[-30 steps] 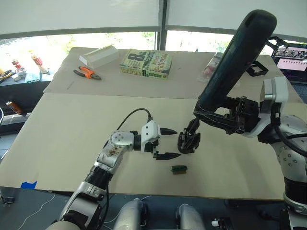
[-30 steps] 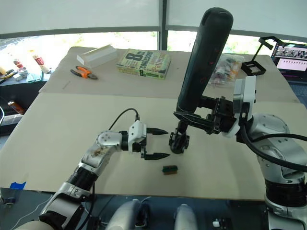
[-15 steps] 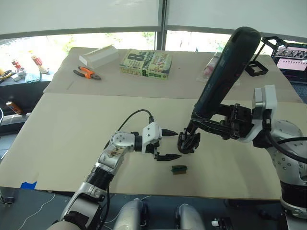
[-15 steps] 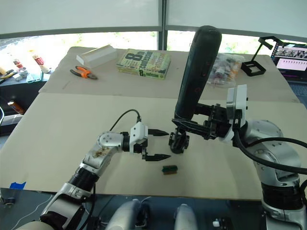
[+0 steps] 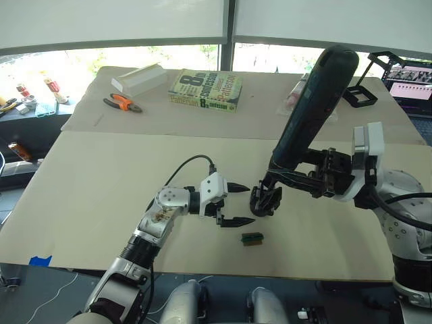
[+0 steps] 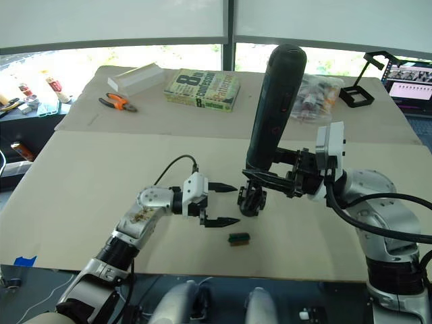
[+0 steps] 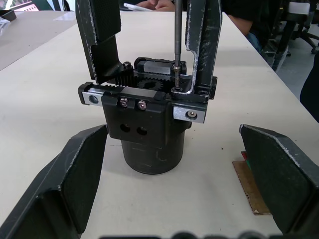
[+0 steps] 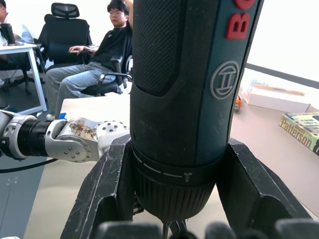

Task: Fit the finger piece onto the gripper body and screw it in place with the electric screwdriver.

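Left wrist view: electric screwdriver (image 7: pixel 177 45) bit sits on gripper body (image 7: pixel 147 124) screw. Right gripper (image 8: pixel 169 199) jaws clamp the screwdriver; left gripper (image 5: pixel 236 202) jaws apart, empty.

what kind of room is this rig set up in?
Probably an office or lab workbench by a window. A large table carries hand tools such as orange-handled pliers beside a paperback book; a monitor sits at the far edge, and the right wrist view shows a person seated on an office chair.

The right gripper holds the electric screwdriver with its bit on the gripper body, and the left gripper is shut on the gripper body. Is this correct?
Not quite. The left gripper is open, its fingers apart on either side of the gripper body without touching it, as the left wrist view shows. The right gripper does hold the electric screwdriver, bit on the body.
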You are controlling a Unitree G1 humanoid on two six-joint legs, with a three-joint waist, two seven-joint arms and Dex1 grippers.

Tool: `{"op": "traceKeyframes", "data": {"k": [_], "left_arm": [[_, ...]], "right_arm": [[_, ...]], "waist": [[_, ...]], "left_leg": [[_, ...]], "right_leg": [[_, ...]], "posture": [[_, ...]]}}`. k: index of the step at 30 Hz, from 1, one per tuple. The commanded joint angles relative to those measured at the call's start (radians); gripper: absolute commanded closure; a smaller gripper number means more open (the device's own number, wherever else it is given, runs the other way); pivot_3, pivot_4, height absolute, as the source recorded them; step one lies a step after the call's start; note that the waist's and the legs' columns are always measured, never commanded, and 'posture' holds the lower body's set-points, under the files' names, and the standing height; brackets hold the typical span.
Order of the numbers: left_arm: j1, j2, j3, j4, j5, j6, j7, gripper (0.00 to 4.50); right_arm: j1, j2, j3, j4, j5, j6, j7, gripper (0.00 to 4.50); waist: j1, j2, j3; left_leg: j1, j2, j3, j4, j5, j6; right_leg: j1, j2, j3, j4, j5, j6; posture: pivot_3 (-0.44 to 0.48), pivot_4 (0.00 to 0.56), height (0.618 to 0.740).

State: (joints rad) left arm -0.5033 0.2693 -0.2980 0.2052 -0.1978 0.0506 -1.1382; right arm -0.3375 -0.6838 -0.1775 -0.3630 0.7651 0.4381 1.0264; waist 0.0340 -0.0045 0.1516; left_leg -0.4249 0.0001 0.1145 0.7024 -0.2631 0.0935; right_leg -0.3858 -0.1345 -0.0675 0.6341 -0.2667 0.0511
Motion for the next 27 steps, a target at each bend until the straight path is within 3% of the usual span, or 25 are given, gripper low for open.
{"op": "traceKeyframes", "data": {"k": [1,27], "left_arm": [[0.0,-0.004,-0.002,-0.044,-0.011,0.002,0.003,0.0],[0.014,-0.001,-0.006,-0.065,-0.012,0.012,0.006,0.0]], "right_arm": [[-0.006,0.003,-0.03,-0.026,0.007,-0.04,0.006,2.57],[-0.007,0.018,-0.021,-0.034,0.002,-0.04,0.0,2.57]], "waist": [[0.0,0.0,0.0],[0.0,0.0,0.0]], "left_leg": [[0.0,0.0,0.0,0.0,0.0,0.0],[0.0,0.0,0.0,0.0,0.0,0.0]], "right_leg": [[0.0,0.0,0.0,0.0,0.0,0.0],[0.0,0.0,0.0,0.0,0.0,0.0]], "posture": [[0.0,0.15,0.74],[0.0,0.15,0.74]]}}
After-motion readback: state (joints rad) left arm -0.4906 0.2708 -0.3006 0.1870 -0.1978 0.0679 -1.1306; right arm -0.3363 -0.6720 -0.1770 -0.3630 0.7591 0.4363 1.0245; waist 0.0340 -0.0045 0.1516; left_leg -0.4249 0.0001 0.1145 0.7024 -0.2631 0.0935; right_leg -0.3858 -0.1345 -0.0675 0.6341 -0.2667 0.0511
